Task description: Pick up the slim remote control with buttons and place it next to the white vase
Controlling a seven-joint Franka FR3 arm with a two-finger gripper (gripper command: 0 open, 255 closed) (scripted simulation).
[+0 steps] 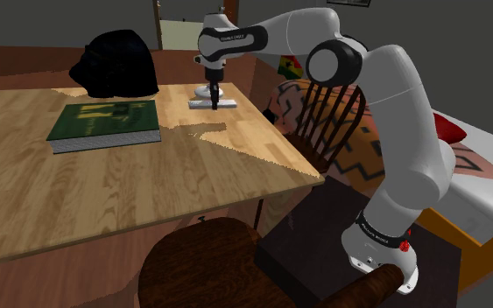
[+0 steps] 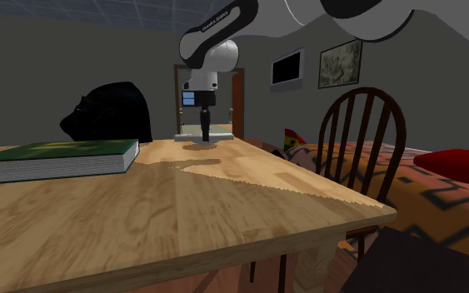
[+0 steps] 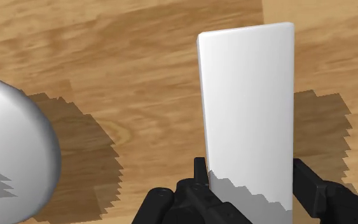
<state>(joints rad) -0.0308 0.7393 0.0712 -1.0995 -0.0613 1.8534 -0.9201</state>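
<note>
The remote is drawn as a plain white flat slab with no buttons showing, at the far end of the wooden table. My black gripper comes straight down on it and is shut on the slab's middle. In the wrist view the two fingers clasp the slab's long sides, with the gripper at its middle. Beside it, a little apart, stands the vase, a rounded white-grey body. From the second exterior view the gripper holds the slab level at or just above the tabletop.
A green book lies mid-table and a black head-shaped object stands behind it. One wooden chair stands at the table's right side and another at the near edge. A bed with a patterned blanket lies beyond.
</note>
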